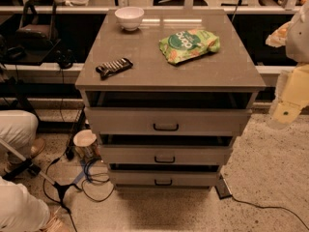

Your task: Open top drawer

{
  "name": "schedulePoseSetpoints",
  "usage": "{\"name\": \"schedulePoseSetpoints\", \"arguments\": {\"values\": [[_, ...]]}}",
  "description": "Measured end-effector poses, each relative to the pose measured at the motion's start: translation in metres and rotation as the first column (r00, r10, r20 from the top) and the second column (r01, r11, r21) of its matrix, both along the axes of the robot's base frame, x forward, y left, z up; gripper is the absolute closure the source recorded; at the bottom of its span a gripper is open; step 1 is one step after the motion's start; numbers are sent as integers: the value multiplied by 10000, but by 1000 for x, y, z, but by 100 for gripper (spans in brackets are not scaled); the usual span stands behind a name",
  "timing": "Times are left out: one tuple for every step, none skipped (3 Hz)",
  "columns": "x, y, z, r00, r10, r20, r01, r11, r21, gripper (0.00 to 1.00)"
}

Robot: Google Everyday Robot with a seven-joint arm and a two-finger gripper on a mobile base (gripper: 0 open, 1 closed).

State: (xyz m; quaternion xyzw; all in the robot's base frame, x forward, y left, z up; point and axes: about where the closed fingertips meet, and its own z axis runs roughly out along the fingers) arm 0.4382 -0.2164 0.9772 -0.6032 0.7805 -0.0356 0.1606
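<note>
Now, in the camera view you look down from the front onto a grey cabinet with three drawers, one above the other. The top drawer [125, 121] is the highest and the widest of them, directly under the bench [159, 74], and its small black loop handle [165, 126] sits in the middle of the flat front. Between the front edge of the bench and the upper edge of this drawer you see a dark band, but you cannot tell from here if the drawer is pulled out a little or fully in. The middle drawer [125, 154] and the bottom drawer [135, 179] lie below it, each with its own black handle. On the bench stand three things, well apart: a white bowl [129, 17] near the back edge at the left, a green snack bag [189, 45] at the right, and a dark wrapped bar [114, 67] near the front left corner. The claw [288, 105] appears as a pale yellowish part at the right border, beside the right side of the cabinet, higher than the top drawer and not touching it; you cannot tell whether it is open or closed. On the floor at the left, a round cup [86, 143] stands just beside the cabinet, with cables [91, 175] near it.
</note>
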Motion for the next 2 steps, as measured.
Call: {"name": "schedulePoseSetpoints", "arguments": {"values": [[1, -1, -3, 10000, 35, 19, -36, 10000, 23, 0], [7, -6, -15, 9998, 175, 73, -176, 9998, 106, 0]]}}
